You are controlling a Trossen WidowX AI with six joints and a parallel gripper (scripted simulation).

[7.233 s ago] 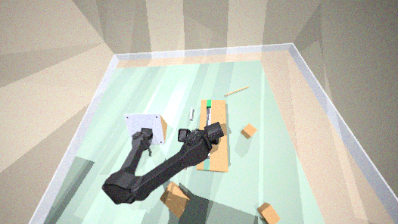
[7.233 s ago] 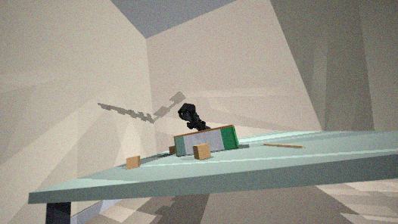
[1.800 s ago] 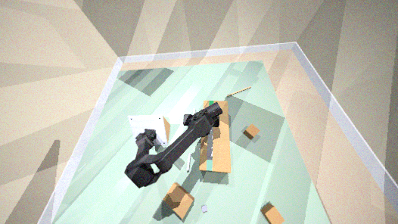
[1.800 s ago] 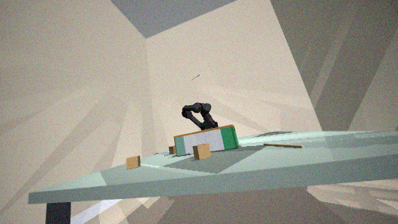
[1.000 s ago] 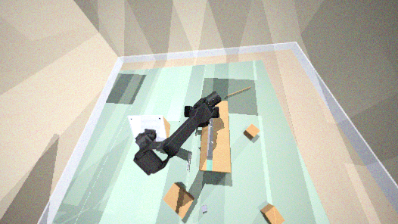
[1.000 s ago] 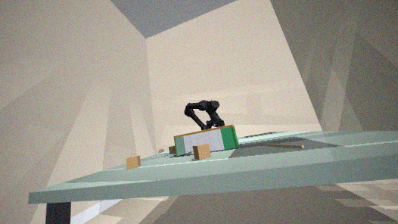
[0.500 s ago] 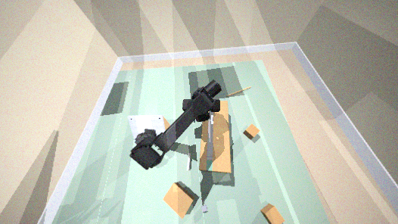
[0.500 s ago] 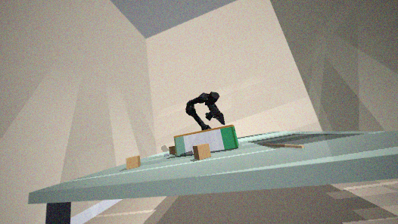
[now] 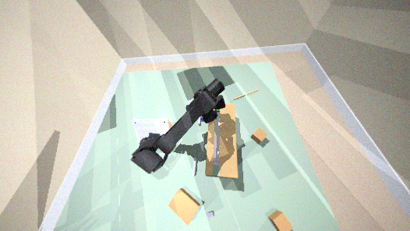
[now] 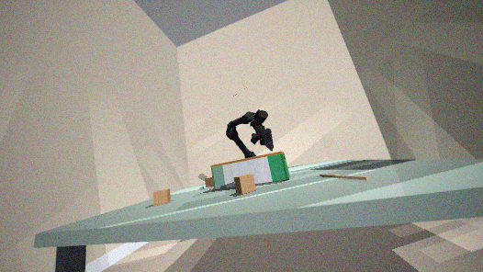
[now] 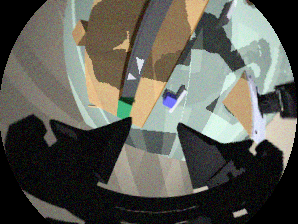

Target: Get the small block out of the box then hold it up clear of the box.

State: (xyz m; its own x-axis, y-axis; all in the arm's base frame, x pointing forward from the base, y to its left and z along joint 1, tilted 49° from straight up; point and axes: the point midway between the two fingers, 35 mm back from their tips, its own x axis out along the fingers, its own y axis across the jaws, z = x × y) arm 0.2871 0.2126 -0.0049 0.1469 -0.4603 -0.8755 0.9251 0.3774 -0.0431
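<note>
The box (image 9: 231, 165) (image 10: 245, 171) (image 11: 101, 100) stands on the table, with a wooden top and a green panel (image 10: 278, 166) (image 11: 124, 107) at one end. A small blue block (image 11: 169, 100) (image 9: 201, 118) lies outside the box, on the table beside its long side near the green end. A short pale bar (image 11: 179, 102) lies right against or beside it. My gripper (image 9: 215, 109) (image 10: 271, 150) (image 11: 155, 123) is open and empty, above the green end of the box. The block lies apart from the fingers. The arm hides part of that end in the top view.
Wooden blocks (image 9: 259, 135) (image 9: 280, 221) (image 9: 185, 206) stand around the box. A thin stick (image 9: 246, 94) (image 10: 344, 176) lies beyond the green end. A white panel (image 9: 152, 126) (image 11: 256, 112) stands near the arm's base. A pale bar (image 9: 194, 167) and a small lilac piece (image 9: 210, 214) lie on the table.
</note>
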